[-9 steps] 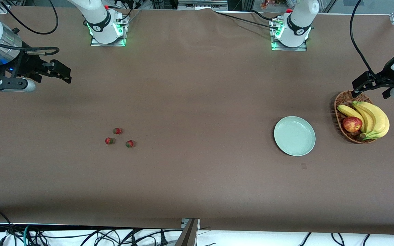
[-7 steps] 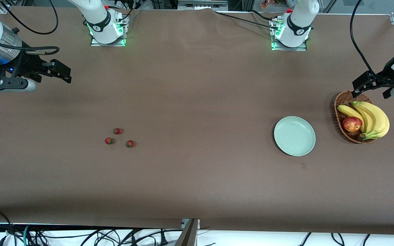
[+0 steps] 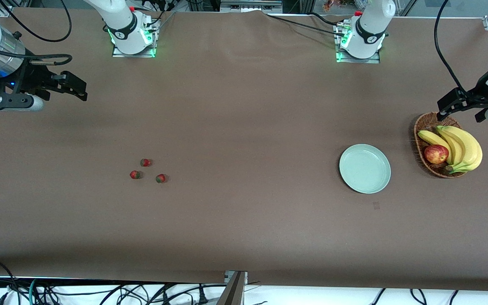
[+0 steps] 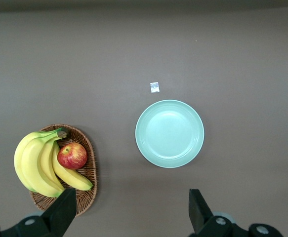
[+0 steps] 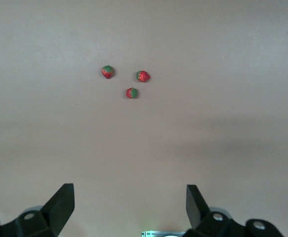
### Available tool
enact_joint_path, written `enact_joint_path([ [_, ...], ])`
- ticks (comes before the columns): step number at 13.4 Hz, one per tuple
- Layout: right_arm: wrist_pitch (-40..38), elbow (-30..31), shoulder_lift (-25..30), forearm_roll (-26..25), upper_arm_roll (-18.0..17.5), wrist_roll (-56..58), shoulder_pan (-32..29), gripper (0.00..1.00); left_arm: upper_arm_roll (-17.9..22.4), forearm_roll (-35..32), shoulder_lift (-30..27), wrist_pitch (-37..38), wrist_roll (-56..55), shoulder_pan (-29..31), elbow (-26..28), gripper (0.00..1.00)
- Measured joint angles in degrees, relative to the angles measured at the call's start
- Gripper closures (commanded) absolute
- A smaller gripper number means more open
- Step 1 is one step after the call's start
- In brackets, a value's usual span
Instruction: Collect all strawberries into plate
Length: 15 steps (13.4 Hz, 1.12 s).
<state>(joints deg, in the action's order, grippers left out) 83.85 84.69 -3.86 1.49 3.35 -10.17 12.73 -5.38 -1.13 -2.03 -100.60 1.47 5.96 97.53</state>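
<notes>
Three small red strawberries (image 3: 145, 162) (image 3: 135, 174) (image 3: 161, 178) lie close together on the brown table toward the right arm's end; the right wrist view shows them too (image 5: 107, 71) (image 5: 143, 76) (image 5: 131, 93). The pale mint-green plate (image 3: 364, 168) (image 4: 169, 133) sits empty toward the left arm's end. My right gripper (image 3: 84, 92) (image 5: 129, 191) hangs open and empty over bare table, well apart from the berries. My left gripper (image 3: 459, 117) (image 4: 132, 197) hangs open and empty over the table by the basket's rim, next to the plate.
A brown wicker basket (image 3: 422, 127) (image 4: 87, 195) with bananas (image 3: 460, 146) and a red-yellow apple (image 3: 436, 153) stands beside the plate at the left arm's end. A small scrap (image 3: 376, 206) lies on the table just nearer the camera than the plate. Cables hang along the front edge.
The right arm has drifted very slightly toward the robots' bases. The left arm, strawberries and plate have not visibly moved.
</notes>
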Motion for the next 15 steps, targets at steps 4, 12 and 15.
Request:
enact_joint_path([
  [4, -0.57, 0.16, 0.02, 0.0, 0.61, 0.23, -0.02, 0.0, -0.03, 0.0, 0.0, 0.0, 0.0, 0.0, -0.12, 0.0],
  [12, 1.2, 4.71, 0.02, 0.0, 0.76, 0.31, -0.02, 0.0, -0.04, 0.0, 0.3, 0.0, 0.0, -0.04, -1.36, 0.0],
  [15, 7.26, 10.71, -0.05, 0.0, 0.88, 0.33, -0.02, 0.0, -0.08, 0.0, 0.35, 0.0, 0.0, -0.06, -1.38, 0.0],
])
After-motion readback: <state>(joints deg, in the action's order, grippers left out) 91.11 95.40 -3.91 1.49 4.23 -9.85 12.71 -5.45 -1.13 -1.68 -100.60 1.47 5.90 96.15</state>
